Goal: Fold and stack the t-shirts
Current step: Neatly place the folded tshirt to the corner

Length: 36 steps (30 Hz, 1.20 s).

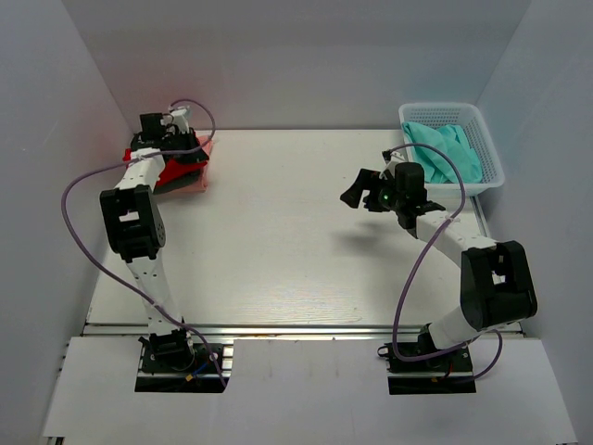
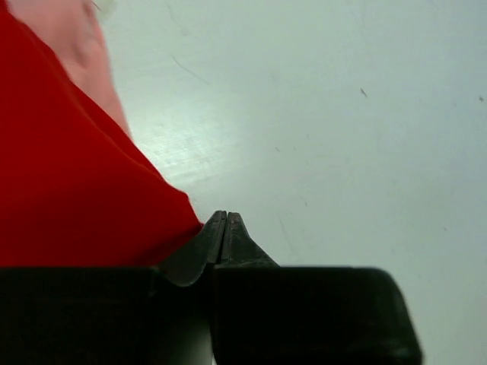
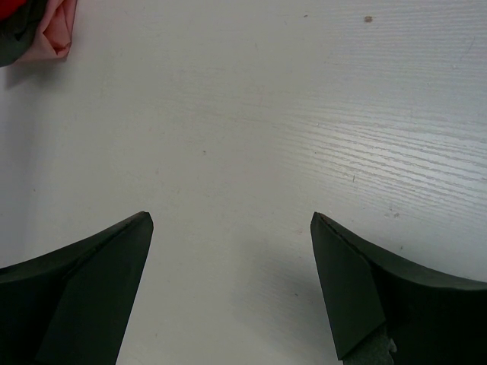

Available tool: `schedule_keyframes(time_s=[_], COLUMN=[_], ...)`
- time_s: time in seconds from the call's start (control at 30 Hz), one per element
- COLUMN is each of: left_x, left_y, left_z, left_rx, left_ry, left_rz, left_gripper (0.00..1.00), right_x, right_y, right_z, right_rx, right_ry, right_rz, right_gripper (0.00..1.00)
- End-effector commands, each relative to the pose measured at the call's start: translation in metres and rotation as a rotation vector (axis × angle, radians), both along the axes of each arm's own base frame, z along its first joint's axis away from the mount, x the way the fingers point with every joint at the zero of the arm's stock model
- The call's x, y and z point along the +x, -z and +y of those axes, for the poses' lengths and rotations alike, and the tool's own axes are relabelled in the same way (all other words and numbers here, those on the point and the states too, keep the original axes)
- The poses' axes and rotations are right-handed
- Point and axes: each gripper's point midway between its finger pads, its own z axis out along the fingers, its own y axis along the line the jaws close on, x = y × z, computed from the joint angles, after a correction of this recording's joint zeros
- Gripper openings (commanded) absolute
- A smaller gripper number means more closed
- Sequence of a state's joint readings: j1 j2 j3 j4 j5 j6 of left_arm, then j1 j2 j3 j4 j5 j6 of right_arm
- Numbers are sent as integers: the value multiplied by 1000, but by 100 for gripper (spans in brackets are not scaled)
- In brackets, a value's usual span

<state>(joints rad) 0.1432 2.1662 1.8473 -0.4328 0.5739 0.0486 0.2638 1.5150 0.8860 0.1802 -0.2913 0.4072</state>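
Observation:
A stack of t-shirts lies at the far left of the table, with the bright red shirt on top of a salmon pink one. My left gripper is raised at the stack's right edge. In the left wrist view it is shut, with the red shirt lying against its left finger and nothing visible between the jaws; the pink shirt shows beyond. My right gripper hovers open and empty over the bare table. The pink shirt's corner shows in the right wrist view.
A white lattice basket stands at the back right, holding crumpled teal cloth. White walls close in the table on the left, back and right. A dark fold lies beside the pink corner.

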Motion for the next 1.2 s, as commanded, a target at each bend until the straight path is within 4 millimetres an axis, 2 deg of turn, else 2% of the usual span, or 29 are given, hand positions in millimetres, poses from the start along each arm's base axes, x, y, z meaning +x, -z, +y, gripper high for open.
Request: schedule_keyframes(time_s=[0.0, 0.03, 0.07, 0.1, 0.17, 0.23, 0.27, 0.3, 0.37, 0.4, 0.47, 0.5, 0.53, 0.67, 0.77, 0.83, 0.87, 0.97, 1.0, 1.03, 1.07, 1.1, 1.17], left_x=[-15, -18, -27, -27, -33, -35, -39, -40, -40, -40, -44, -41, -43, -42, -36, -27, -22, -4, 8, 15, 19, 24, 28], left_y=[-1, 3, 24, 22, 33, 46, 59, 63, 63, 66, 52, 37, 10, -55, -90, -98, -99, -82, -87, -62, -55, -56, -28], left_z=[-23, -24, -24, -24, -24, -26, -27, -30, -42, -41, -56, -58, -62, -65, -66, -48, -46, -27, -18, -16, -10, -11, 1], left_rx=[-123, -129, -129, -133, -137, -148, -190, -213, -256, -239, -244, -249, -253, -240, -244, -237, -236, -230, -200, -202, -206, -211, -231], left_ry=[76, 71, 59, 55, 42, 48, 62, 74, 126, 141, 190, 211, 250, 284, 280, 209, 190, 126, 80, 79, 67, 78, 37], left_rz=[-8, -2, 40, 24, 51, 73, 103, 113, 129, 125, 108, 65, -18, -154, -216, -225, -226, -184, -192, -142, -122, -126, -64], left_gripper=[10, 10, 10, 8, 8, 7, 7, 1, 0, 0, 0, 0, 1, 1, 1, 1, 1, 0, 0, 0, 0, 0, 0], right_x=[3, 4, 4, 4, 6, 6, 7, 6, 7, 6, 7, 7, 8, 10, 10, 10, 10, 12, 12, 13, 13, 14, 16], right_y=[-7, -7, -5, -3, -4, -1, 0, 4, 2, 2, -3, -5, -8, -12, -10, -10, -9, -10, -9, -9, -10, -10, -10], right_z=[4, 4, 3, 4, 3, 5, 4, 5, 5, 7, 6, 6, 5, 3, 4, 5, 6, 6, 5, 3, 2, 1, -2], right_rx=[7, 8, 6, 3, 5, 5, 6, 4, 6, 8, -3, -3, -7, -12, -5, -2, 1, 0, -6, -13, -19, -27, -35], right_ry=[-20, -19, -17, -21, -17, -24, -24, -25, -28, -32, -35, -37, -31, -18, -18, -25, -24, -21, -17, -16, -9, -5, 6], right_rz=[-30, -31, -25, -22, -25, -14, -13, -2, -5, -6, -25, -33, -44, -57, -50, -44, -39, -41, -38, -37, -39, -42, -46], right_gripper=[90, 90, 90, 90, 90, 90, 90, 90, 90, 90, 90, 90, 90, 90, 90, 90, 90, 90, 90, 90, 90, 90, 90])
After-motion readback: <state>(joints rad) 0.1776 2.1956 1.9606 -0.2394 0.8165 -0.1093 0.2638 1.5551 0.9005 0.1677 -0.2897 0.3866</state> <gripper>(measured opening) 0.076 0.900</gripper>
